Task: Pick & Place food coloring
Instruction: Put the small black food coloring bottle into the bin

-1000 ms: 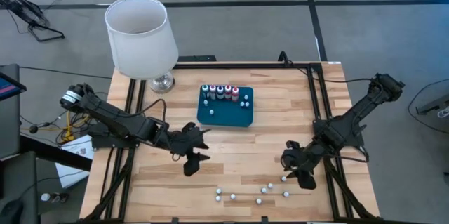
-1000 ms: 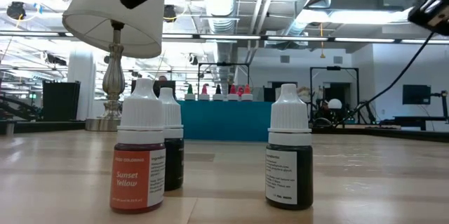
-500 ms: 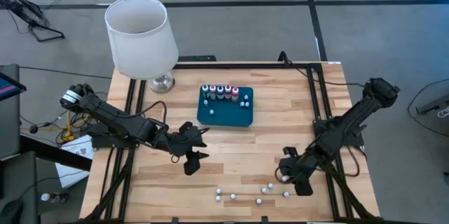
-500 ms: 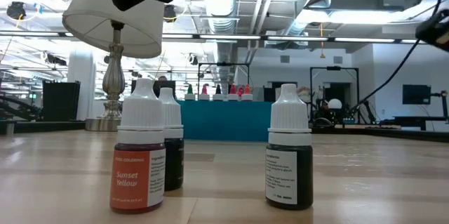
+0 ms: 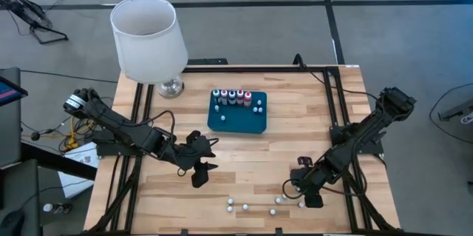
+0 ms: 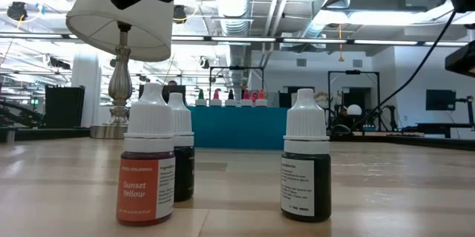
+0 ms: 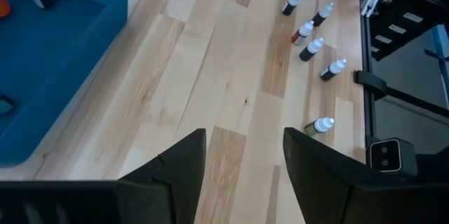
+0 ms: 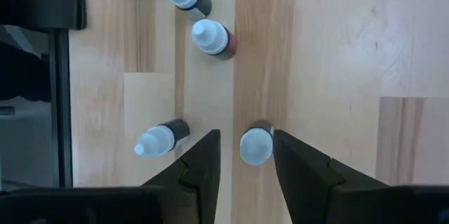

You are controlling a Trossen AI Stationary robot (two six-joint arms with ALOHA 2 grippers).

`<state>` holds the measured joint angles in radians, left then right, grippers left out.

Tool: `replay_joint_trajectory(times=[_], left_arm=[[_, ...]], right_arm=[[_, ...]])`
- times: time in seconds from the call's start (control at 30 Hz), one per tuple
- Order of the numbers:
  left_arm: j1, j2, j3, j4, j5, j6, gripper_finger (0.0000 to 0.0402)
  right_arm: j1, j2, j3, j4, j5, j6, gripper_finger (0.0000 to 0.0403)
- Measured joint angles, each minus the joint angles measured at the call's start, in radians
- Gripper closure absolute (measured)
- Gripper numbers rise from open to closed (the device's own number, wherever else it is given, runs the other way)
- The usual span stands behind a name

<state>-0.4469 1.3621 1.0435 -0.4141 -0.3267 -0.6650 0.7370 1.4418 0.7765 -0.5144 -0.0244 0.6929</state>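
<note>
Right gripper (image 5: 293, 188) low over loose food coloring bottles (image 5: 272, 205) near worktop (image 5: 251, 154) front edge, jaws apart astride one white-capped bottle (image 8: 256, 145), not closed on it | left gripper (image 5: 209, 156) mid-worktop, jaws wide, empty | more bottles stand in blue tray (image 5: 236, 120) beside lamp (image 5: 148, 40)

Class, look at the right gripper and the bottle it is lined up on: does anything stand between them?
Nothing visible does. The right gripper is open with that bottle's white cap between its fingers. The nearest neighbouring bottle lies outside the fingers.
</note>
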Motion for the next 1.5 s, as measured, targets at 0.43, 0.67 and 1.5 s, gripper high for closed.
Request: replay_joint_trajectory(times=[0.43,0.67,1.5], left_arm=[[-0.002,0.000,0.000,-0.021,-0.003,-0.005,0.0219],[-0.002,0.000,0.000,-0.023,-0.004,-0.010,0.0219],[-0.002,0.000,0.000,-0.023,-0.014,-0.010,0.0219]], right_arm=[[0.018,0.060,0.000,0.002,-0.004,-0.009,0.0282],[0.028,0.070,0.000,0.000,0.004,0.006,0.0282],[0.027,0.069,0.000,0.027,0.006,0.025,0.0343]])
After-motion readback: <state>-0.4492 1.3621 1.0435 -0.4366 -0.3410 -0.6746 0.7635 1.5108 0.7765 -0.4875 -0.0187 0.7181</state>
